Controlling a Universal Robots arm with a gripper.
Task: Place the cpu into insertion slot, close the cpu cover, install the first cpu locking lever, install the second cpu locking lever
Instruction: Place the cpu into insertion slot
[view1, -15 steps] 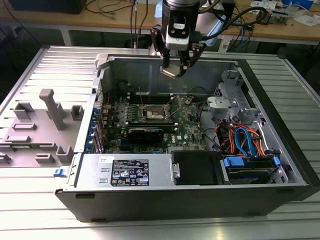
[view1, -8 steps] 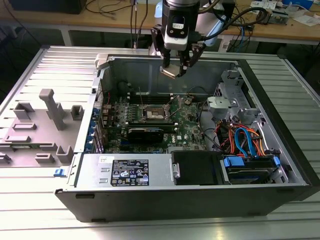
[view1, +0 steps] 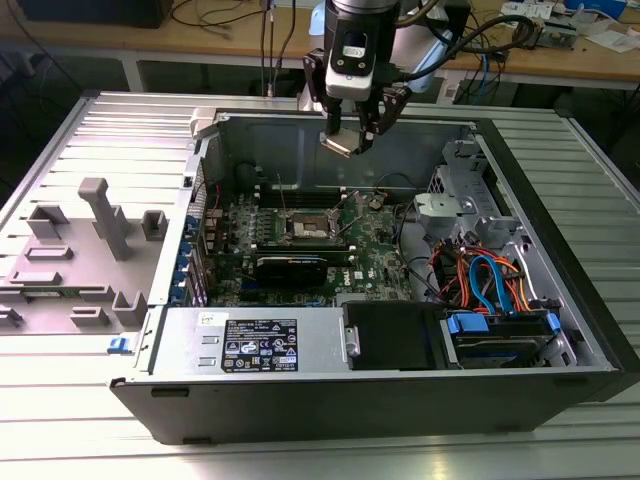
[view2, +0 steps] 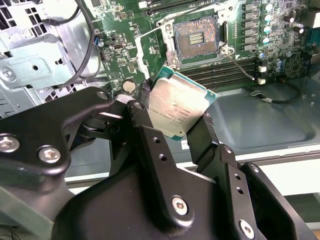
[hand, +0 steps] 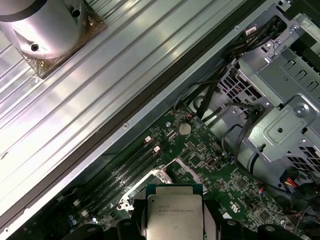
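My gripper (view1: 352, 135) hangs above the back wall of the open computer case (view1: 560, 250), shut on the cpu (view1: 340, 144), a small silver-grey square chip. In the second wrist view the cpu (view2: 180, 107) (hand: 175, 216) sits tilted between the black fingers (view2: 142, 120). The insertion slot (view1: 308, 228) (view2: 196, 39) lies below on the green motherboard (view1: 375, 255), its dark centre uncovered. The cpu cover (view2: 142, 47), a thin silvery frame, stands swung open beside the slot. A thin wire lever (view2: 242, 67) sticks out from the slot's other side.
A long black card (view1: 292, 268) lies in front of the slot and black memory slots (view2: 225, 75) run beside it. A power supply (view1: 255, 345) fills the case's front. A drive cage with coloured cables (view1: 490, 285) is at the exterior view's right. Grey fixtures (view1: 105, 215) stand outside the case.
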